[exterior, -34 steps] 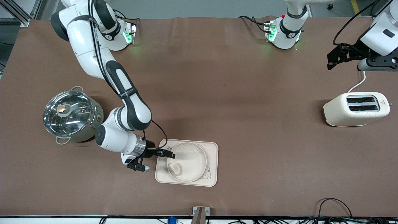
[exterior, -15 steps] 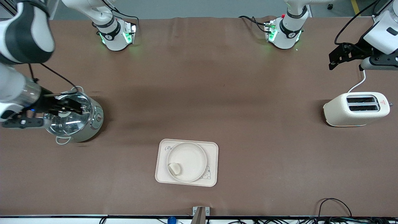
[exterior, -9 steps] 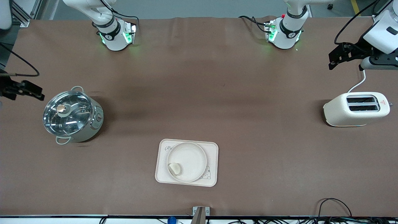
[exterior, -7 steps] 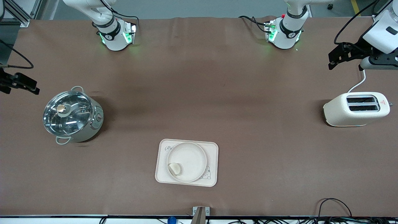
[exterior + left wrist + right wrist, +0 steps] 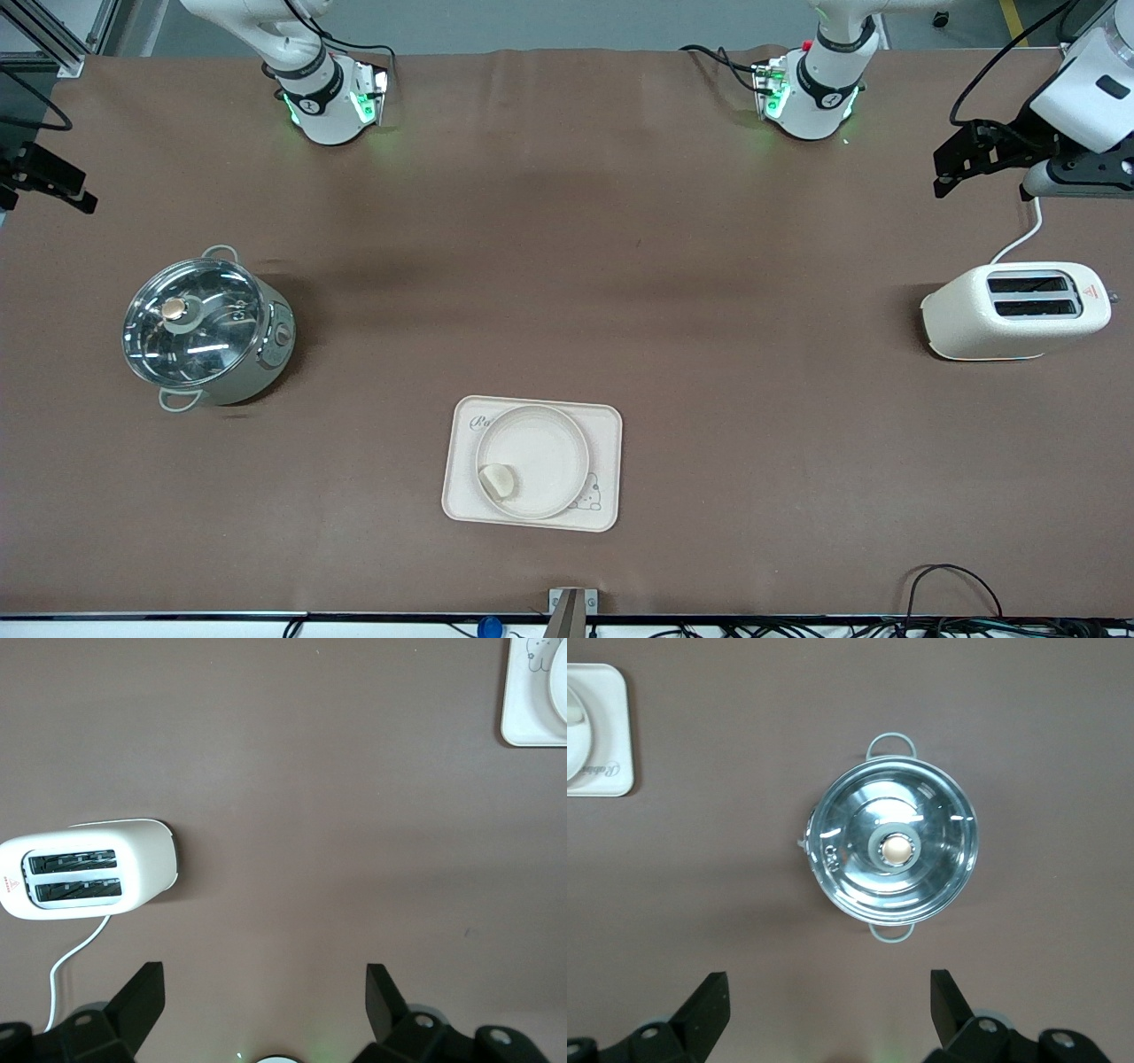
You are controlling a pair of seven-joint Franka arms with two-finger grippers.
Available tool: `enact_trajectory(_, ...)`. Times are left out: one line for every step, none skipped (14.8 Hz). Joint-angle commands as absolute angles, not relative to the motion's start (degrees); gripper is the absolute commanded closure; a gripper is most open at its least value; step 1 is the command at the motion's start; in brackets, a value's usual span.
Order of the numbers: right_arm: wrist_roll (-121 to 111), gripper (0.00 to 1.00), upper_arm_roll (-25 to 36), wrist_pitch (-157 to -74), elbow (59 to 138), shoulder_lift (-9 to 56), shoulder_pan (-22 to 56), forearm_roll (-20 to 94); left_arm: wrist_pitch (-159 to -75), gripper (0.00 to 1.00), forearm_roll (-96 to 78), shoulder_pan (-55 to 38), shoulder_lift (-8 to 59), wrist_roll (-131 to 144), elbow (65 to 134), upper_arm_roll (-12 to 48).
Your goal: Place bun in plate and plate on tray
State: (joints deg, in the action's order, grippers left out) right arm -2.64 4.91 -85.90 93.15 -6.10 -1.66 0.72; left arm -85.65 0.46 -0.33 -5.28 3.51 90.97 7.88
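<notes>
The small cream bun point(image 5: 498, 480) lies in the round cream plate point(image 5: 567, 443), near its rim on the side toward the right arm's end. The plate sits on the cream rectangular tray point(image 5: 606, 425) with rabbit drawing, near the table's front edge. A corner of the tray shows in the left wrist view point(image 5: 532, 722) and in the right wrist view point(image 5: 607, 744). My right gripper point(image 5: 53, 182) is open and empty, high over the table edge at its arm's end. My left gripper point(image 5: 952, 168) is open and empty, high over the table above the toaster. In the wrist views both grippers point(image 5: 264, 1010) point(image 5: 829, 1010) hold nothing.
A steel pot with a glass lid point(image 5: 205, 332) stands toward the right arm's end; it shows in the right wrist view point(image 5: 892, 849). A cream toaster point(image 5: 1014, 310) with a white cord stands toward the left arm's end, also in the left wrist view point(image 5: 84, 879).
My right gripper has let go by the plate on the tray, then drawn away past the pot and risen to the table's end. The left arm has barely moved.
</notes>
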Motion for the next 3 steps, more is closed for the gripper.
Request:
enact_trajectory(-2.8, 0.0, -0.6, -85.7, 95.2, -8.0, -7.1, 2.5, -84.8, 0.0, -0.4, -0.4, -5.4, 2.9, 89.7, 7.7)
enact_trajectory(-2.8, 0.0, -0.6, -85.7, 95.1, -8.0, -6.8, 2.5, -84.8, 0.0, -0.4, -0.3, -5.4, 2.9, 89.6, 7.7)
enact_trajectory(-2.8, 0.0, -0.5, -85.8, 95.0, -8.0, -6.1, 2.5, -84.6, 0.0, -0.4, -0.3, -5.4, 2.8, 89.6, 7.7)
